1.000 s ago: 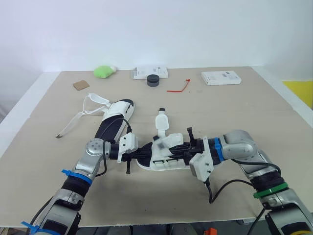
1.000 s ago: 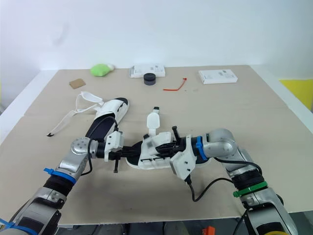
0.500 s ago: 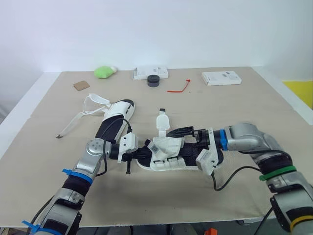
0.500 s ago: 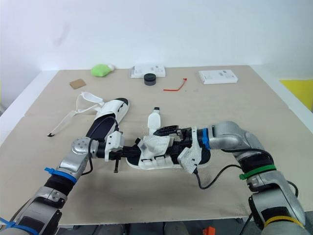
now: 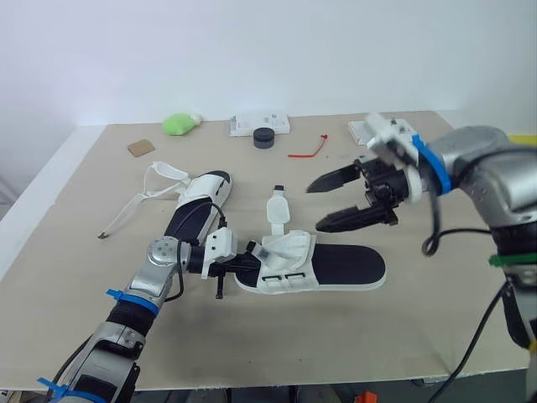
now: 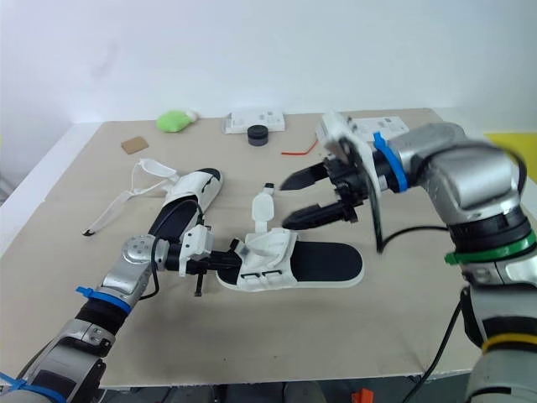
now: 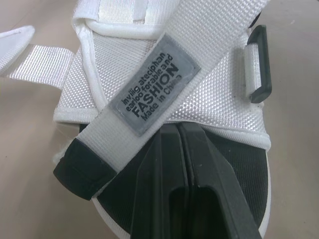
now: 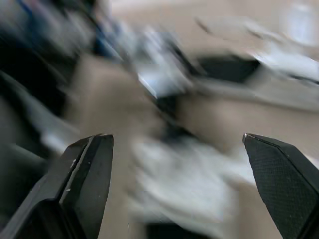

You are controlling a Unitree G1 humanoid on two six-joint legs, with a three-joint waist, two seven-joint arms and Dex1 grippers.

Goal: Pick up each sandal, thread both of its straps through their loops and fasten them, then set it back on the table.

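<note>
Near the front of the table a white sandal lies flat on its sole, black footbed up, its strapped end turned towards the robot's left. The left gripper is down at that end. In the left wrist view its fingers are pressed together over the black footbed, tips right up against the white webbing, under a strap that carries a grey label. I cannot tell whether they pinch anything between them. One white strap tab stands up from the sandal, unfastened. The right gripper hangs in the air above the table, beyond the sandal and clear of it, fingers spread wide and holding nothing. The second sandal lies farther back on the left, near the left arm, its loose straps trailing over the table. Along the far edge sit a green lump, a brown square, a white box with a black puck just in front of it, a red tie, and another white box partly behind the right gripper.
</note>
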